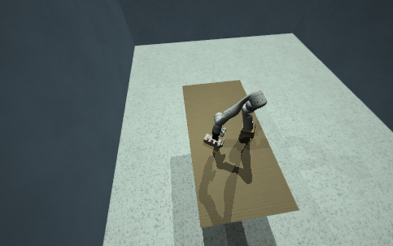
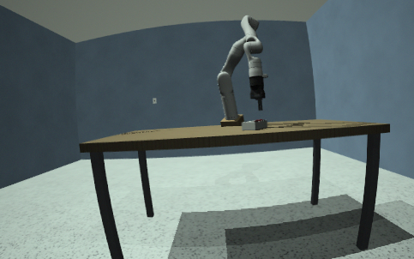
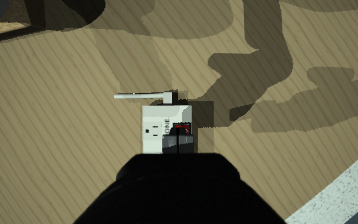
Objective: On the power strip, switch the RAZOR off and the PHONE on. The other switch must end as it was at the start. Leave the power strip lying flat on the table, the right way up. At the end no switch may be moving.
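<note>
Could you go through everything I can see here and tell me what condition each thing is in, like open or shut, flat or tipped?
Gripper: shut, holding nothing, pointing down over the strip's switch row.
Power strip: lying flat on the table, right way up.
Red switch: partly hidden by the gripper; on or off cannot be told.
Cord: lying straight on the table.
Table: standing level on four legs.

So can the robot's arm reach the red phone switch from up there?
Probably yes. The shut end effector hangs right above the phone switch on the power strip, and nothing lies between them.
</note>
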